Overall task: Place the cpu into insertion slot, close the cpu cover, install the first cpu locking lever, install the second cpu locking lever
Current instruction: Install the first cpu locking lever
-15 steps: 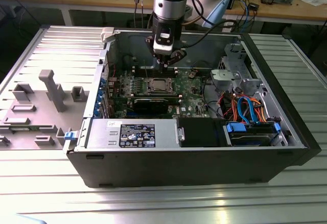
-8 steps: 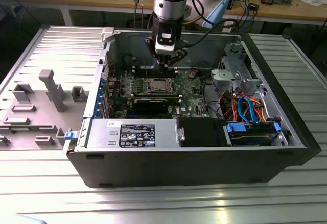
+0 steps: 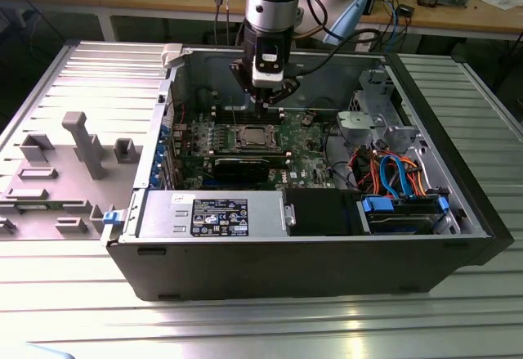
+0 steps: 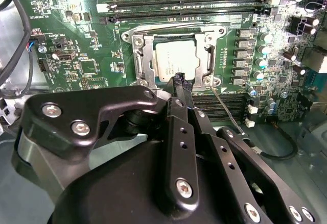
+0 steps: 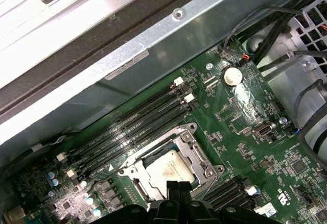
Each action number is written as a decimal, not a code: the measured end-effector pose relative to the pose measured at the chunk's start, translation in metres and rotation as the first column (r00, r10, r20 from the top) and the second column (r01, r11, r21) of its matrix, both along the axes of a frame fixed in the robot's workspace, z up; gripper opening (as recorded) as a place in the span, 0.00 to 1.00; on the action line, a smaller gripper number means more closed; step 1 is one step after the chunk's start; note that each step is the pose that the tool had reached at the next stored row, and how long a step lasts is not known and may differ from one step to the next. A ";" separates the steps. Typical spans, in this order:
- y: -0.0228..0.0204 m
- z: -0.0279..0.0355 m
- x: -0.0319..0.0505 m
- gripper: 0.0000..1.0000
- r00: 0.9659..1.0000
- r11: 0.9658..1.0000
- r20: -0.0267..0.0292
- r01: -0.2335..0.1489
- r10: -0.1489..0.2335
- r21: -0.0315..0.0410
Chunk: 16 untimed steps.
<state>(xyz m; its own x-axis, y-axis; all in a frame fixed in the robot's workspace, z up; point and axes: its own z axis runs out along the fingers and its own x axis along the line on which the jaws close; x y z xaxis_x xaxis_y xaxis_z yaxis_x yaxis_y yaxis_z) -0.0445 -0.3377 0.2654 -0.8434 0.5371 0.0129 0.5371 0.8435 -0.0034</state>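
Observation:
The cpu (image 4: 176,59) lies flat in the insertion slot (image 4: 134,40), its silvery top showing through the window of the cpu cover (image 4: 144,55), which lies down over it. A thin wire lever (image 4: 225,106) slants away from one socket corner. My gripper (image 4: 182,82) hangs just above the socket's edge, fingertips together with nothing between them. In the first wrist view the cpu (image 5: 171,169) sits inside the cover (image 5: 200,155) with the gripper (image 5: 177,187) right beside it. In the exterior view the gripper (image 3: 266,101) hovers over the socket (image 3: 253,137).
The open computer case (image 3: 302,257) lies on a metal table. Long black memory slots (image 4: 194,2) flank the socket. A power supply (image 3: 214,214) and a drive bay with coloured cables (image 3: 400,179) fill the near side. A grey fixture plate (image 3: 65,171) lies at the exterior view's left.

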 end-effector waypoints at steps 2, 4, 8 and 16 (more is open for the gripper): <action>0.0000 0.0000 0.0000 0.11 1.000 1.000 0.000 0.000 0.000 0.000; 0.0000 0.0000 0.0000 0.11 1.000 1.000 0.000 0.000 0.000 0.000; 0.0000 0.0000 0.0000 0.11 1.000 1.000 0.000 0.000 0.000 0.000; 0.0000 0.0039 -0.0018 0.11 1.000 1.000 0.019 -0.001 0.001 0.000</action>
<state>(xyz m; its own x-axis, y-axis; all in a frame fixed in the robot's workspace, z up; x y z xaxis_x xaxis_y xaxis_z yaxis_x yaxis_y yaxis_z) -0.0464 -0.3377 0.2693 -0.8441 0.5362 -0.0033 0.5362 0.8441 0.0068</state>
